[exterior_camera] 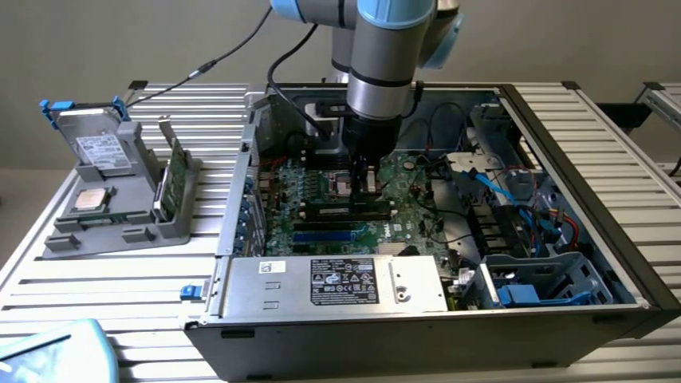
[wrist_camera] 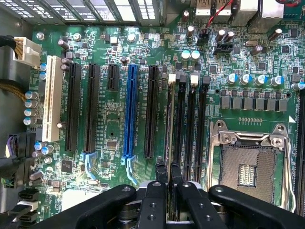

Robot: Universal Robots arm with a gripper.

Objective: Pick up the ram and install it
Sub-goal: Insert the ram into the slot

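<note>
The ram (wrist_camera: 168,124) shows edge-on in the wrist view as a thin dark-green strip standing upright over the outermost of the black memory slots (wrist_camera: 190,129). My gripper (wrist_camera: 168,174) is shut on its middle, one black fingertip on each face. In the exterior view the gripper (exterior_camera: 368,185) reaches straight down into the open computer case (exterior_camera: 596,159), just above the motherboard (exterior_camera: 415,183) and next to the empty processor socket (wrist_camera: 245,167). I cannot tell whether the stick's lower edge touches the slot.
A blue expansion slot (wrist_camera: 129,109) and black ones lie beside the memory slots. The power supply (exterior_camera: 335,283) sits at the case's front, with cables (exterior_camera: 500,183) at the exterior view's right. Outside, a grey holder (exterior_camera: 107,215) carries a drive (exterior_camera: 101,148), a broader green card (exterior_camera: 175,171) and a square chip (exterior_camera: 91,199).
</note>
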